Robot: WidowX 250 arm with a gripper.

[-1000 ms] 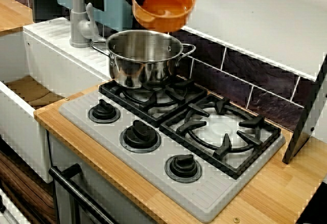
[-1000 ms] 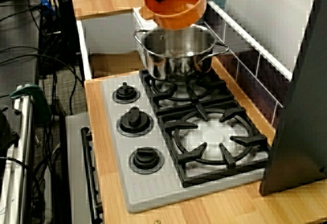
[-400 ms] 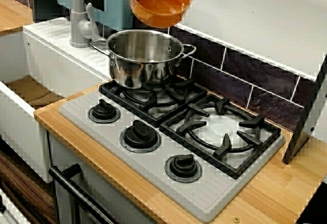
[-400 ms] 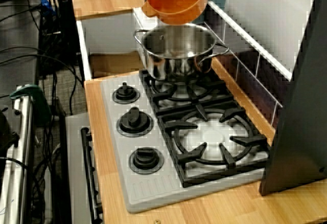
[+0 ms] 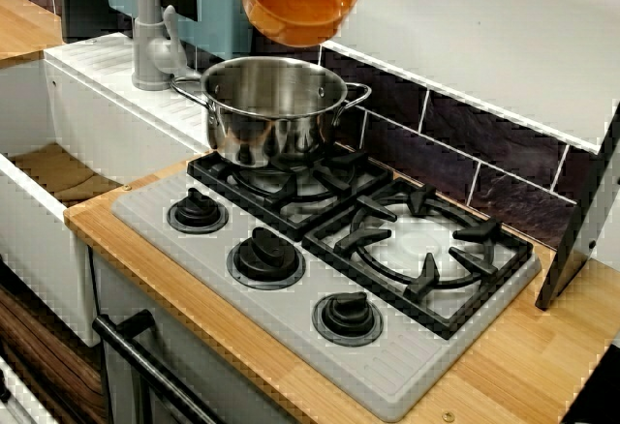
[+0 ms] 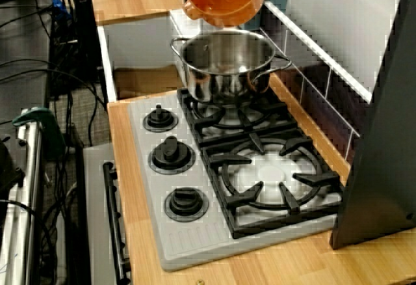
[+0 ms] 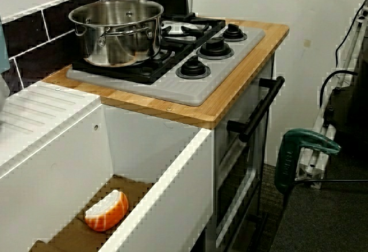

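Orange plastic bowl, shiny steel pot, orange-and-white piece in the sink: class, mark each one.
orange plastic bowl [image 5: 302, 6], view from the front, on its orange body.
shiny steel pot [image 5: 276, 124], view from the front, on its outer wall.
orange-and-white piece [image 7: 106, 211], view from the side, on its middle.

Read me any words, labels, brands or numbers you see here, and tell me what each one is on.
None can be read in any view.
The orange bowl, the steel pot and the green clamp show no lettering.
Any marks around the stove knobs are too small to tell.
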